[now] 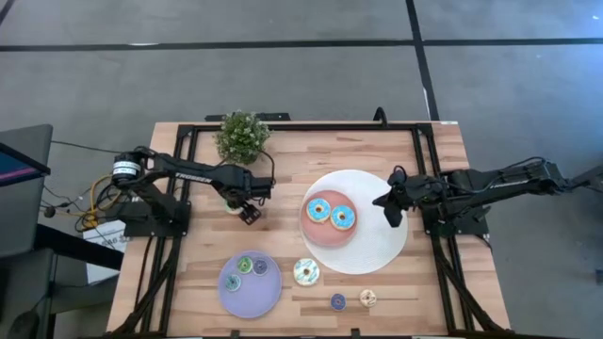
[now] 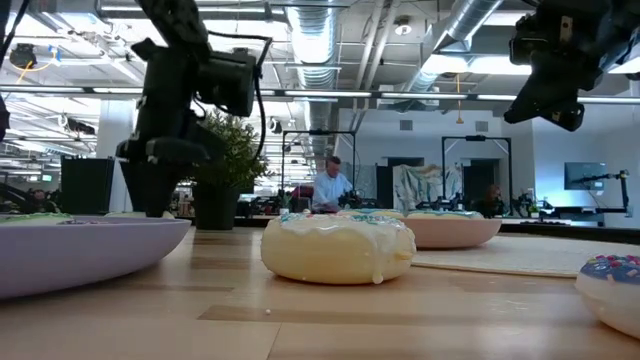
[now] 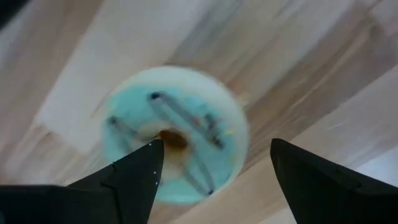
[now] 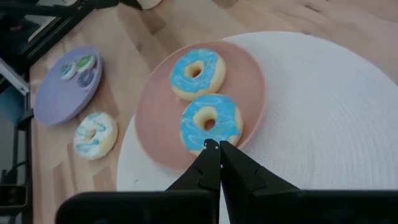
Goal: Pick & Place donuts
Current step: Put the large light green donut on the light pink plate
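My left gripper [image 3: 211, 171] hangs spread open over a teal-iced toy donut [image 3: 177, 134] near the potted plant [image 1: 242, 135], my right gripper [image 4: 219, 149] pinched empty above the white mat, beside the two blue-iced donuts [image 4: 210, 121] on the pink plate [image 4: 152, 118].

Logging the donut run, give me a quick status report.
Left gripper open over a teal-iced donut by the plant. Right gripper shut, empty, above the white mat, beside the two blue donuts on the pink plate. Nothing blocking.

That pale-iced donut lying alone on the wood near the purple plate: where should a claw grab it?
The pale-iced donut lies flat, hole up, clear of the lavender plate. Probably best from straight above, fingers pinching across the ring's outer sides.
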Tool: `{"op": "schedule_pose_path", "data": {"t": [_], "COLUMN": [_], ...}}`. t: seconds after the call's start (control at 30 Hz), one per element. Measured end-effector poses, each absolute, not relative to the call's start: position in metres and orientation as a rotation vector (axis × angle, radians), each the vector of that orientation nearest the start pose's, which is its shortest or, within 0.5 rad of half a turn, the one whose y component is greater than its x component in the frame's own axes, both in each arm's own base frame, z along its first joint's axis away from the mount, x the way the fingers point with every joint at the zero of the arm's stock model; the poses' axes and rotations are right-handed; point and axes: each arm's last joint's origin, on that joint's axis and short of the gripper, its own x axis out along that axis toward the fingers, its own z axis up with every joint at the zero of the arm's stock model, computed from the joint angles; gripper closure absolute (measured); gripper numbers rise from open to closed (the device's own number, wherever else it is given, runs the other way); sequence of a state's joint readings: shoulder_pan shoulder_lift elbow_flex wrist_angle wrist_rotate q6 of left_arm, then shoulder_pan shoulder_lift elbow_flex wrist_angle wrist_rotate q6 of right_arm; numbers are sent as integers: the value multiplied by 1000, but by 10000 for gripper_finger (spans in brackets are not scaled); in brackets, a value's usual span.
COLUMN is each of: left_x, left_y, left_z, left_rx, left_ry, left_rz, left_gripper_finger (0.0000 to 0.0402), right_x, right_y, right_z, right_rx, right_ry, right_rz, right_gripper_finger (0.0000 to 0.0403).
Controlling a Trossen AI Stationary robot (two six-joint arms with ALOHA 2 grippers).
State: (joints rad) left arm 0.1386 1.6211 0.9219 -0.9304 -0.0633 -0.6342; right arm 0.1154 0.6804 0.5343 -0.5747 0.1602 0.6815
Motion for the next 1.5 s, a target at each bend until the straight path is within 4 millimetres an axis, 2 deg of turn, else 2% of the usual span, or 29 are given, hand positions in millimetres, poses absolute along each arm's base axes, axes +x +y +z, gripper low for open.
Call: {"op": "schedule_pose_path", "data": {"t": [0.17,0.53,0.97,1.27,1.5], "left_x": [247,250,252,255,275], "left_y": [41,41,41,41,39], "left_z": [150,150,150,154,177], "left_rx": [-595,-598,-630,-653,-686], "left_ry": [1531,1498,1474,1459,1376], "left_rz": [640,618,644,652,594], "left_gripper_finger": [113,120,246,299,318], "right_x": [138,138,138,138,138], "right_y": [11,11,11,10,11], "right_z": [230,230,230,230,231], "right_rx": [552,551,552,544,544], "right_ry": [662,661,657,648,648], "right_rz": [-286,-288,-286,-307,-306], "right_gripper_finger": [403,403,403,403,403]}}
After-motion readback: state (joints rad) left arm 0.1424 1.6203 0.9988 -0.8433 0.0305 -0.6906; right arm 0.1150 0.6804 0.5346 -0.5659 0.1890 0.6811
